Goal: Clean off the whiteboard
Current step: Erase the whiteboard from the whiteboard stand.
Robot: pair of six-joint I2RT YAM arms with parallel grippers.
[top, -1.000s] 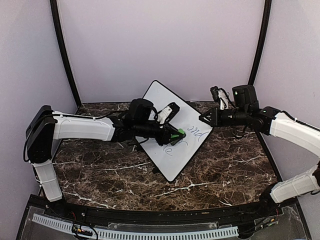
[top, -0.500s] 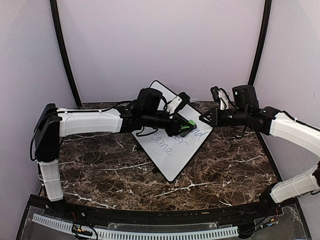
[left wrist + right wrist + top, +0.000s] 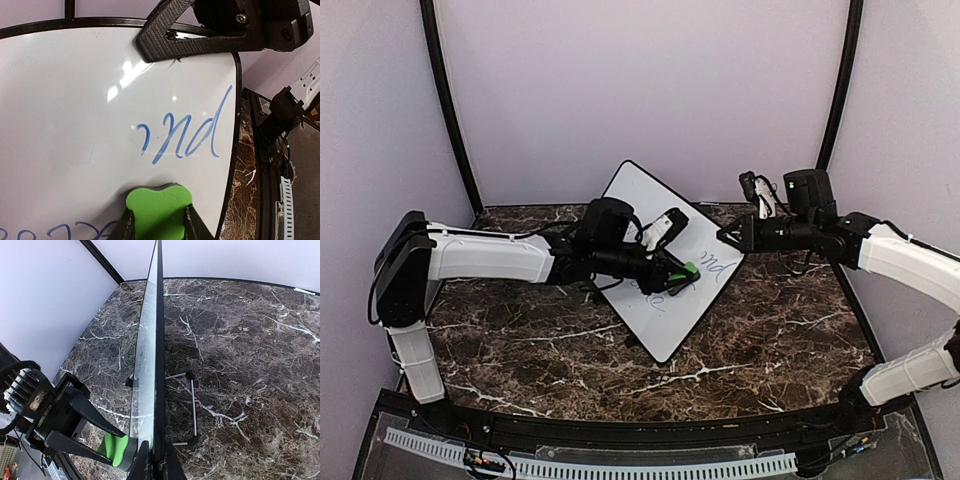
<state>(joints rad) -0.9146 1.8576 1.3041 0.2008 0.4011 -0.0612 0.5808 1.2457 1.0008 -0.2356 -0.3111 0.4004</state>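
The whiteboard [image 3: 642, 196] stands tilted on the marble table, one corner pointing right. Blue handwriting "and" [image 3: 182, 137] is on it near that corner, with more blue strokes [image 3: 30, 232] at the lower left. My left gripper [image 3: 678, 273] is shut on a green eraser [image 3: 687, 270] and presses it flat against the board just below the "and" [image 3: 158, 205]. My right gripper [image 3: 728, 238] is shut on the board's right corner. Its wrist view shows the board edge-on [image 3: 159, 315] between the fingers [image 3: 144, 462].
A thin wire stand [image 3: 192, 410] with black feet props the board from behind on the marble table [image 3: 520, 340]. Lilac walls and black posts enclose the back and sides. The right gripper's finger [image 3: 175, 40] overlaps the board's top edge in the left wrist view.
My left gripper swept the eraser up and right across the board, then back down and left to below the "and". The right gripper and the board have stayed still.
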